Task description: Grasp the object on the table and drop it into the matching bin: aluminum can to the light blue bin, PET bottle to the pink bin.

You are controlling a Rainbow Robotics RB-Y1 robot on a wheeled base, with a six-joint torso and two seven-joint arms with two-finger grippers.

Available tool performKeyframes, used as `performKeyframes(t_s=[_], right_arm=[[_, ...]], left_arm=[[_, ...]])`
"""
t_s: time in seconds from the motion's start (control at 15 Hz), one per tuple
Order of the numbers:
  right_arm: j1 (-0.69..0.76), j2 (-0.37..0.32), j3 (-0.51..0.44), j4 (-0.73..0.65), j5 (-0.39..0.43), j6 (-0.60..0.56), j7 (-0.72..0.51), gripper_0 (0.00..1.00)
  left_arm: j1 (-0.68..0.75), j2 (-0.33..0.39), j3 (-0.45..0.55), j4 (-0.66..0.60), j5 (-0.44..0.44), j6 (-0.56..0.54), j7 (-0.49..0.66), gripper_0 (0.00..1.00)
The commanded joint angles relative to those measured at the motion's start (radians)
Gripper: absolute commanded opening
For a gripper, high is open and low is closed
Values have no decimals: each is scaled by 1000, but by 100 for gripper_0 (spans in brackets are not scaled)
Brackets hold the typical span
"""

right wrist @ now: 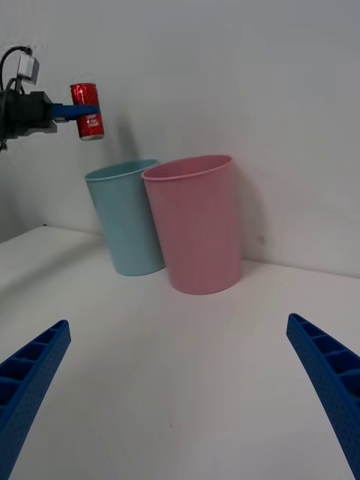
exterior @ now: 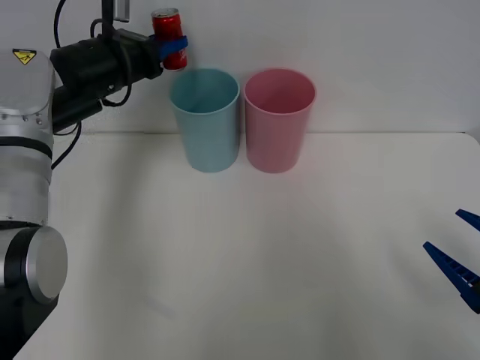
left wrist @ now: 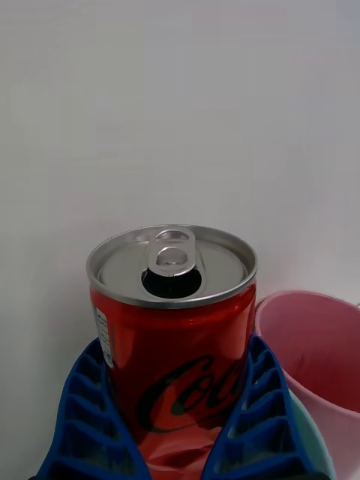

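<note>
Left gripper (exterior: 174, 51): its 2 blue ribbed fingers (left wrist: 86, 416) are clamped on the lower half of the aluminum can (exterior: 168, 37). Can held upright, high in the air, silver top up, tab hole already open. It hangs above and a little to the robot's left of the light blue bin (exterior: 205, 120), near that bin's rim line but not yet over the mouth, as far as the front view lets me judge.

Pink bin (exterior: 278, 120) stands just beside the light blue one, on the far side from the can, rims nearly touching. Both sit at the back of the table (exterior: 247, 262), close to the wall.

Right gripper (exterior: 457, 262) waits well above the table at its right edge, fingers spread wide, holding nothing.

Risks as I read them:
- Release here and the can likely clips the near rim or falls outside, onto the table.
- A rim strike could tip the light bin into its pink neighbour.
- Overshoot sideways puts the can over the pink mouth: wrong bin.
- The can's side looks dented at the grip; it might shift in the fingers.
</note>
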Motion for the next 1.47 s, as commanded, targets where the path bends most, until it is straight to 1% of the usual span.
performKeyframes(t_s=[0.07,0.2,0.4,0.47,0.53,0.6,0.67,0.73,0.93,1.07,1.27,1.47], right_arm=[[0,0,0,0,0,0,0,100],[0,0,0,0,0,0,0,100],[0,0,0,0,0,0,0,100],[0,0,0,0,0,0,0,100],[0,0,0,0,0,0,0,100],[0,0,0,0,0,0,0,100],[0,0,0,0,0,0,0,100],[0,0,0,0,0,0,0,100],[0,0,0,0,0,0,0,100],[0,0,0,0,0,0,0,100],[0,0,0,0,0,0,0,100],[0,0,0,0,0,0,0,100]], left_arm=[[-51,-34,-2,53,-57,31,-23,1],[-59,-68,-5,53,-79,59,-25,1],[-59,-77,-18,53,-77,74,-28,2],[-59,-77,-18,53,-77,74,-28,5],[-59,-77,-19,53,-77,74,-28,16],[-59,-77,-19,53,-74,74,-28,30],[-59,-77,-21,53,-73,74,-29,75],[-59,-77,-21,53,-73,75,-34,100],[-57,-76,-19,53,-63,74,-34,100],[-49,-73,-21,53,-40,75,-37,100],[-19,-53,-28,42,41,68,-54,100],[69,-25,-35,-61,122,43,-66,100]])
